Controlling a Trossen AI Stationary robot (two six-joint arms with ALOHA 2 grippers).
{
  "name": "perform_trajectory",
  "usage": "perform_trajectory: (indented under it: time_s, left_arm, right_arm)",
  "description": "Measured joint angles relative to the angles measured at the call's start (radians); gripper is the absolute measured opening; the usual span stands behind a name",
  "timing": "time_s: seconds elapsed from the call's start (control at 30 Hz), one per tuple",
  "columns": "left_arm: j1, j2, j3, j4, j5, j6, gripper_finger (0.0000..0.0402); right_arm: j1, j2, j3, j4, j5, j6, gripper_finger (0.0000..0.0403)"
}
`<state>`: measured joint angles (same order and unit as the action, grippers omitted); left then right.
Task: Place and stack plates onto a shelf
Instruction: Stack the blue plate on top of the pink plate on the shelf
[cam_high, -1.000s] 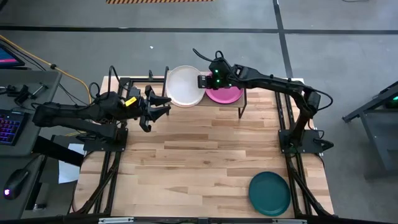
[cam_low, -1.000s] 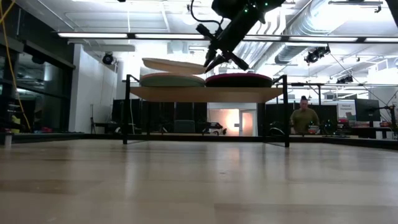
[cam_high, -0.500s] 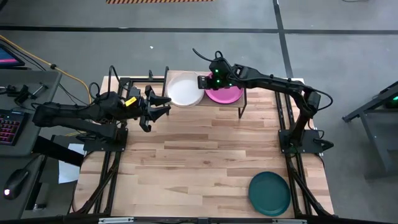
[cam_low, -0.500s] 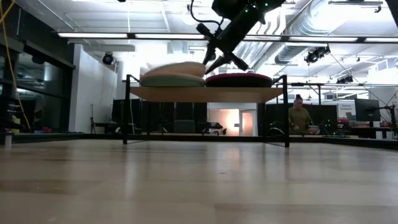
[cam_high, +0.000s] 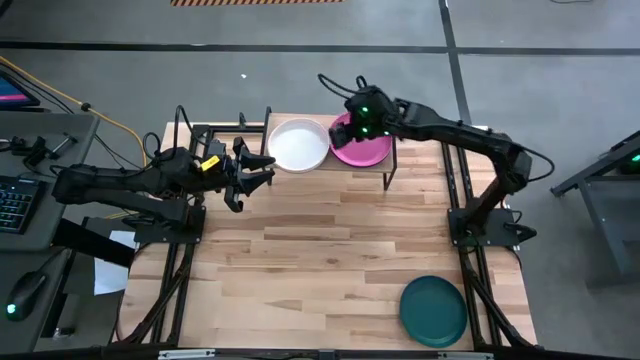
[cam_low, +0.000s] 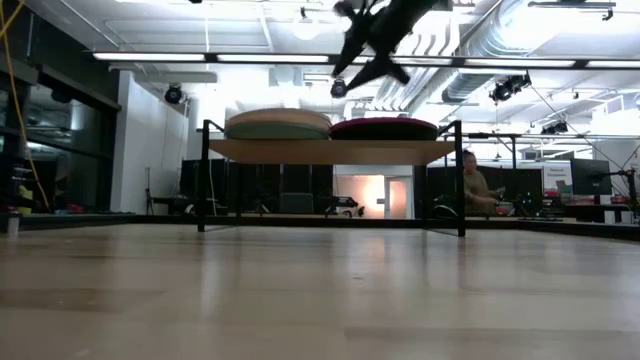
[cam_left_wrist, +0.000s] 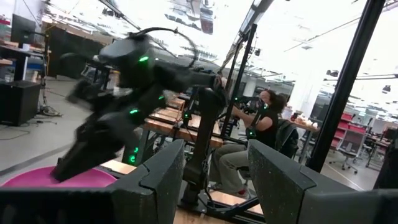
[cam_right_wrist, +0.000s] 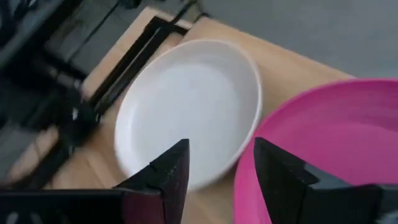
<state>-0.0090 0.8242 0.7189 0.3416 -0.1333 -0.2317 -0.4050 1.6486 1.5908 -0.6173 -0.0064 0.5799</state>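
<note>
1. The table (cam_high: 330, 250) is pale wood in jointed strips, with a soft sheen that mirrors the room in the low view.
2. The shelf (cam_low: 330, 150) has a light wooden board on thin black metal legs, matt.
3. The white plate (cam_high: 298, 144), at 12 o'clock on the table, looks smooth and slightly glossy, like plastic.
4. The pink plate (cam_high: 362, 148) beside it is smooth with a dull shine.
5. The dark teal plate (cam_high: 433, 310), at 5 o'clock, has a smooth satin surface.
6. The right gripper (cam_right_wrist: 214, 171) has matt black fingers (cam_right_wrist: 168, 174), plastic by the look.
7. The left gripper (cam_left_wrist: 214, 180) has fingers (cam_left_wrist: 155, 180) of the same matt dark finish.
</note>
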Motion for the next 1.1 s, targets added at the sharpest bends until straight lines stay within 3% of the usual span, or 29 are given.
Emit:
perform_trajectory:
  time_s: [0.17, 0.33, 0.47, 0.63, 0.8, 0.97, 1.1]
  left_arm:
    - [0.0, 0.0, 0.001, -0.005, 0.0, 0.0, 0.0168]
    - [0.0, 0.0, 0.001, -0.006, 0.0, 0.0, 0.0168]
    - [0.0, 0.0, 0.001, -0.007, 0.0, 0.0, 0.0168]
    - [0.0, 0.0, 0.001, -0.008, 0.0, 0.0, 0.0168]
    - [0.0, 0.0, 0.001, -0.008, 0.0, 0.0, 0.0168]
    - [0.0, 0.0, 0.001, -0.008, -0.002, 0.0, 0.0168]
    - [0.0, 0.0, 0.001, -0.008, -0.004, -0.01, 0.0168]
  right_arm:
    - [0.086, -0.125, -0.049, -0.131, 0.028, -0.124, 0.0161]
    - [0.2, -0.289, -0.272, -0.136, 0.086, -0.078, 0.0161]
    - [0.303, -0.443, -0.5, 0.003, 0.093, 0.063, 0.0161]
    - [0.417, -0.597, -0.696, 0.322, 0.143, 0.117, 0.0161]
    - [0.469, -0.666, -0.772, 0.573, 0.248, -0.019, 0.0161]
    - [0.471, -0.671, -0.774, 0.658, 0.263, -0.242, 0.0161]
    - [0.471, -0.671, -0.774, 0.68, 0.263, -0.287, 0.0161]
